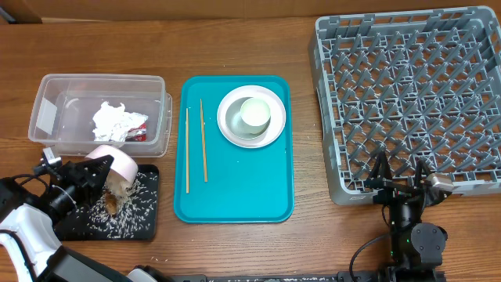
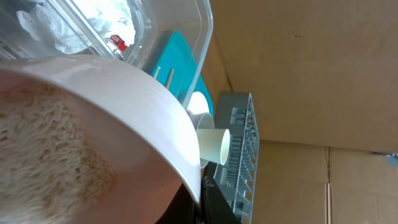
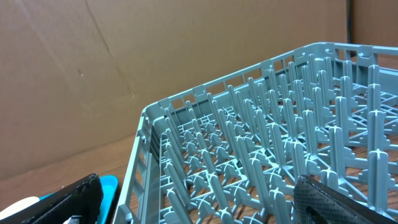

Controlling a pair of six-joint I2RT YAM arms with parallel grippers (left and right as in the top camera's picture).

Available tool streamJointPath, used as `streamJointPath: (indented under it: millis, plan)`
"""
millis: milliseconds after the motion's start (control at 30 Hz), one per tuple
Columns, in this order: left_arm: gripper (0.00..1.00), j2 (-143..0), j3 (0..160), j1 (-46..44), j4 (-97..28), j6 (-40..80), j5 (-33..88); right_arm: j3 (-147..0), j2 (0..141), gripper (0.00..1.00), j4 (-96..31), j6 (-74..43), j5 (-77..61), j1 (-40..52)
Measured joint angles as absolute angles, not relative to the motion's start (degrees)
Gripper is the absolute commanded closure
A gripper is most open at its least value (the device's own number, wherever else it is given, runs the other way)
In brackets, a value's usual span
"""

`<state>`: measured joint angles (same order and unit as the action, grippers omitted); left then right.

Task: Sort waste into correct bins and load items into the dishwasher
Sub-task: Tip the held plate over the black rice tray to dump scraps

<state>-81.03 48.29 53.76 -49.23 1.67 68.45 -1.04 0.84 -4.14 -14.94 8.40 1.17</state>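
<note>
I held the left gripper [image 1: 92, 172] clamped on the white bowl [image 1: 117, 167], tipped on its side over the black tray [image 1: 152, 197] at lower left so its rice [image 1: 117, 218] would fall there, while the right gripper [image 1: 401, 175] hung wide open at the dish rack [image 1: 407, 94]'s near edge, lower right, ready for loading.

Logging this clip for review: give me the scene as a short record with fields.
left gripper: shut on bowl, tipped over black tray
black tray: rice scattered on it
tub: napkin, wrapper inside
teal tray: chopsticks, plate with cup
rack: no dishes
right gripper: open, at rack's near edge
</note>
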Motion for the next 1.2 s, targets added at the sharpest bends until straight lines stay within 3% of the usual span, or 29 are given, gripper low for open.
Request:
streamJointPath:
  millis: [900, 1033, 1200]
  plan:
    - [0.96, -83.7, 48.25, 53.78, -54.43, 2.31, 76.6, -1.04, 0.84, 0.0, -4.12, -14.92, 8.38, 1.15]
    - [0.96, -83.7, 48.12, 53.76, -61.52, -1.87, 79.61, -1.04, 0.84, 0.0, -4.14, -14.94, 8.38, 1.17]
    - [0.96, -83.7, 48.05, 53.78, -59.59, -4.91, 81.56, -1.04, 0.84, 0.0, -4.14, -14.92, 8.38, 1.15]
